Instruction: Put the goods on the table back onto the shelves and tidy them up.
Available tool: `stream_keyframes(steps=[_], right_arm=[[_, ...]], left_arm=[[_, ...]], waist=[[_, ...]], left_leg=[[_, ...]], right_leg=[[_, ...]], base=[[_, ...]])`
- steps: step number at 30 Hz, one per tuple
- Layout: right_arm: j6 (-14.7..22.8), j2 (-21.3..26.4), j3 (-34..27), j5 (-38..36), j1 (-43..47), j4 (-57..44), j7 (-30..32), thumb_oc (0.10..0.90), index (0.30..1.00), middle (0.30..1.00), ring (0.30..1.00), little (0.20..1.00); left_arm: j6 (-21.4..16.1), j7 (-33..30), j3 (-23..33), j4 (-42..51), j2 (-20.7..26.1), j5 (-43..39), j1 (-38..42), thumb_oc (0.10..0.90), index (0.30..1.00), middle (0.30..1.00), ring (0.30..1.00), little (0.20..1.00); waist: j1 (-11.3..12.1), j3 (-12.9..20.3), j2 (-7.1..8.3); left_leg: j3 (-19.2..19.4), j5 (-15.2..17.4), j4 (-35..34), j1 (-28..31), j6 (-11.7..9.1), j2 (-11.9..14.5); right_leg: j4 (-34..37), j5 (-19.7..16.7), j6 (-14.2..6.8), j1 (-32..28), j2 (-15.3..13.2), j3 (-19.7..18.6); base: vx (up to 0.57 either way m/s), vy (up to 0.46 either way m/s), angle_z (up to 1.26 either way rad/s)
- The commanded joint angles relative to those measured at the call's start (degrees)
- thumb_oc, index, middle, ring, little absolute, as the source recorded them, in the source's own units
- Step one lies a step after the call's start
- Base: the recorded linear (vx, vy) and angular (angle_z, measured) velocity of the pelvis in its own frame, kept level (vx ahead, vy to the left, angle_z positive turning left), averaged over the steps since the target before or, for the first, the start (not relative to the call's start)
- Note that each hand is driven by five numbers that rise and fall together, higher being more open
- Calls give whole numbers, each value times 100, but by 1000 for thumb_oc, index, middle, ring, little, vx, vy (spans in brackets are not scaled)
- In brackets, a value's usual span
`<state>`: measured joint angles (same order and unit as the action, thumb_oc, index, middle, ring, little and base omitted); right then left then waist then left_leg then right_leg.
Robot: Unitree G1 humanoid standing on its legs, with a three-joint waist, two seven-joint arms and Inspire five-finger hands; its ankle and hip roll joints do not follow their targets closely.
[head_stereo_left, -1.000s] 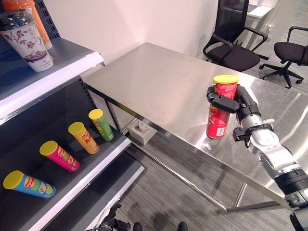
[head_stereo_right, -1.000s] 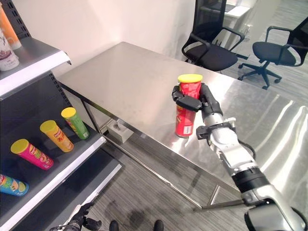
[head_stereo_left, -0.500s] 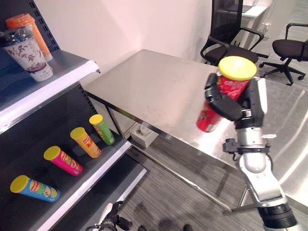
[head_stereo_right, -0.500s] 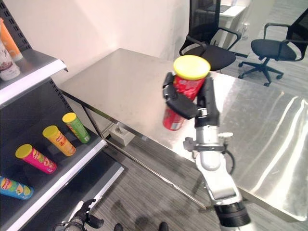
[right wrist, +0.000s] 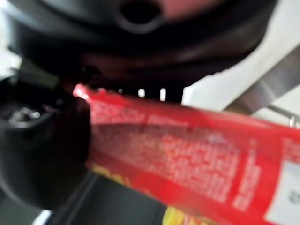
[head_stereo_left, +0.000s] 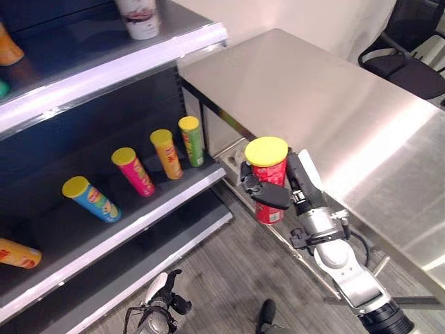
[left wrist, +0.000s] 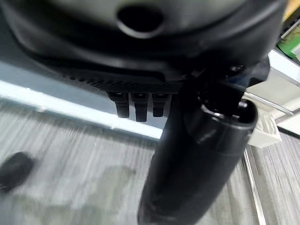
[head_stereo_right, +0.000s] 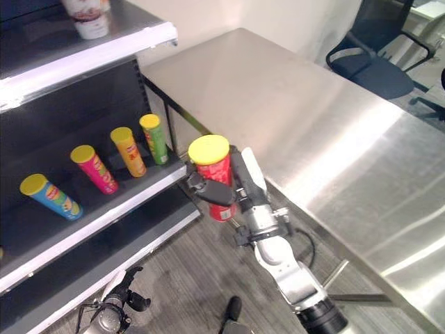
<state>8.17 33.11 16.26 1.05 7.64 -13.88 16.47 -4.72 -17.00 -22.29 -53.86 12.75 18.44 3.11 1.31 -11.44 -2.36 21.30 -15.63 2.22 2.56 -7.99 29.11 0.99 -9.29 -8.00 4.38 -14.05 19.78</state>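
While the right hand (head_stereo_left: 278,191) wraps its fingers round the red can (head_stereo_left: 268,184), yellow lid up, upright, off the table (head_stereo_left: 334,104), right of the shelf (head_stereo_left: 139,216).

Steel table (head_stereo_left: 334,104) bare; middle shelf (head_stereo_left: 139,209) carries chip cans (head_stereo_left: 132,170) standing; top shelf (head_stereo_left: 104,49) holds cup (head_stereo_left: 137,15).

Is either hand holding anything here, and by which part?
The right hand grips the red can around its upper body, just below the yellow lid.
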Motion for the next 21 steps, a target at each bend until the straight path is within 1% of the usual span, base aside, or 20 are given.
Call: stream_keyframes(steps=[1,3,4,5,6,7,8,9,10,11,12,13,14,15,16,17,18,19,20,21], right_arm=[[730,-438,-19,74,590,-519,256,400,300,300,300,300],[723,-469,-127,144,665,-439,384,400,300,300,300,300],[598,-572,-219,290,692,-402,484,400,300,300,300,300],[594,-577,-221,293,694,-404,486,400,300,300,300,300],[583,-716,-164,339,791,-371,503,400,300,300,300,300],[572,-766,-105,352,850,-374,524,400,300,300,300,300],[592,-860,-46,343,838,-447,561,400,300,300,300,300],[598,-821,-108,389,760,-530,544,400,300,300,300,300],[592,-818,-111,389,751,-540,541,400,300,300,300,300],[598,-841,-182,437,666,-593,554,400,300,300,300,300],[597,-836,-188,438,654,-605,553,400,300,300,300,300],[641,-842,-210,417,598,-618,533,400,300,300,300,300],[717,-790,-277,345,381,-643,431,400,300,300,300,300],[720,-787,-285,339,362,-652,422,400,300,300,300,300],[780,-732,-403,233,90,-644,353,400,300,300,300,300],[826,-732,-427,140,-46,-600,345,400,300,300,300,300],[837,-729,-444,106,-142,-577,352,400,300,300,300,300],[913,-746,-474,71,-272,-642,385,400,300,300,300,300],[928,-753,-500,39,-359,-682,354,400,300,300,300,300],[926,-754,-501,38,-366,-688,352,400,300,300,300,300]], left_arm=[[-264,-376,-197,380,580,390,197,800,900,900,900,900],[-239,-428,-301,318,545,420,354,800,900,900,900,900],[-249,-429,-314,343,603,373,495,800,900,900,900,900],[-250,-429,-314,340,607,372,500,800,900,900,900,900],[-274,-471,-323,428,758,381,617,800,900,900,900,900],[-275,-488,-260,495,819,288,634,800,900,900,900,900],[-203,-569,-120,467,845,116,611,800,900,900,900,900],[-194,-553,-115,443,822,122,602,800,900,900,900,900],[-194,-553,-117,441,819,122,601,800,900,900,900,900],[-187,-463,-95,403,815,154,521,800,900,900,900,900],[-185,-461,-98,411,813,155,517,800,900,900,900,900],[-204,-410,-114,430,830,196,484,800,900,900,900,900],[-214,-247,-178,478,898,337,404,800,900,900,900,900],[-211,-239,-182,487,899,339,393,800,900,900,900,900],[-205,-129,-152,560,929,385,303,800,900,900,900,900],[-170,-134,-87,501,910,373,279,800,900,900,900,900],[-133,-178,-4,378,849,358,263,800,900,900,900,900],[-166,-202,5,337,799,383,261,800,900,900,900,900],[-156,-215,49,314,756,410,230,800,900,900,900,900],[-156,-216,48,314,756,411,227,800,900,900,900,900]], waist=[[216,376,136],[209,378,108],[179,311,161],[188,322,189],[203,203,228],[222,150,227],[161,85,125],[45,10,157],[78,13,167],[53,-7,92],[62,-31,102],[47,-22,58],[-24,-47,-3],[-19,-34,0],[-67,-19,5],[-91,-5,2],[-95,-11,25],[-77,0,78],[-88,24,143],[-91,4,137]], left_leg=[[-600,452,8,-362,-539,121],[-585,1143,140,-727,-609,-150],[-571,1446,171,-898,-491,-538],[-553,1448,173,-909,-477,-568],[-407,1497,58,-965,-303,-939],[-316,1510,-51,-920,-206,-1074],[-206,1589,-330,-713,-59,-1282],[-89,1428,-506,-664,73,-1469],[-47,1406,-555,-629,73,-1483],[-2,1493,-699,-545,200,-1633],[67,1386,-695,-582,225,-1628],[56,1489,-721,-563,260,-1698],[88,1510,-722,-647,406,-1901],[89,1524,-722,-644,400,-1899],[109,1401,-722,-785,533,-2095],[40,1407,-722,-804,573,-2179],[2,1442,-722,-802,604,-2260],[-67,1460,-722,-801,607,-2344],[-135,1460,-722,-780,602,-2397],[-141,1463,-722,-753,600,-2392]], right_leg=[[-246,992,-322,-149,-665,-678],[26,587,-536,-248,-1133,-608],[19,-218,-632,-64,-1500,-705],[39,-245,-641,-44,-1529,-723],[-40,-1097,-690,244,-1781,-693],[-108,-1410,-695,381,-1869,-576],[-335,-1253,-663,512,-1658,-521],[-515,-1032,-524,697,-1417,-745],[-570,-1002,-524,751,-1423,-802],[-813,-204,-431,790,-761,-956],[-852,-235,-346,848,-765,-916],[-1030,164,-323,818,-481,-904],[-1624,941,-158,854,186,-938],[-1692,999,-149,883,181,-945],[-2093,1318,-69,931,808,-1252],[-2360,1445,-28,965,1110,-1526],[-2506,1479,40,1011,1244,-1730],[-2128,1696,223,782,1311,-1853],[-1696,1712,282,552,1361,-1973],[-1650,1693,283,501,1366,-1967]], base=[[8,537,66],[70,665,86],[50,566,103],[8,625,85],[-15,413,41],[39,743,10],[-10,663,13],[-6,529,-5],[-16,517,-18],[-21,301,-3],[5,448,-32],[-108,366,-42],[-36,380,-64],[-199,379,-49],[-162,198,-32],[-203,244,4],[-83,103,58],[-35,18,53],[0,-19,6],[26,-120,4]])
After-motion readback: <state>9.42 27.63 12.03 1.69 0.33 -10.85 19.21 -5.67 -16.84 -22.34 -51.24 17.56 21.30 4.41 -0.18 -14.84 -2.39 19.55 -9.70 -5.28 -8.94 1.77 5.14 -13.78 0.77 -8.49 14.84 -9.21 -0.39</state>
